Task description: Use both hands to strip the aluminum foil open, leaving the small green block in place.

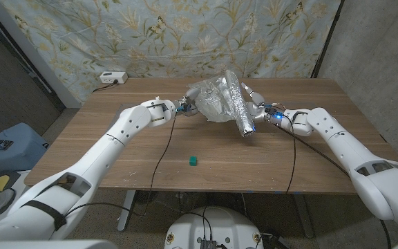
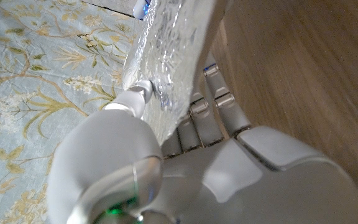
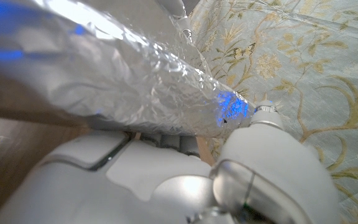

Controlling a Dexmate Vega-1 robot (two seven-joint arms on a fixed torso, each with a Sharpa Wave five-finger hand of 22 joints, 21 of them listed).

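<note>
Both your left hand (image 1: 183, 106) and right hand (image 1: 260, 111) pinch the foil (image 1: 221, 99), already lifted off the green block (image 1: 193, 161) at 6 o'clock; I judge you pull apart next.

You've a wooden table (image 1: 116, 162); floral cloth (image 1: 164, 34) hangs behind; a white power strip (image 1: 112, 77) sits at its far-left corner.

Hidden behind the aluminum foil (image 1: 223, 99) in the head view: some of the fingers of the left hand (image 1: 185, 106) and right hand (image 1: 258, 111). Cut off by the frame edge in both wrist views: the foil sheet. Blurred at close range in the right wrist view: foil surface nearest the lens. Too small to make out any detail: small green block (image 1: 193, 161).
</note>
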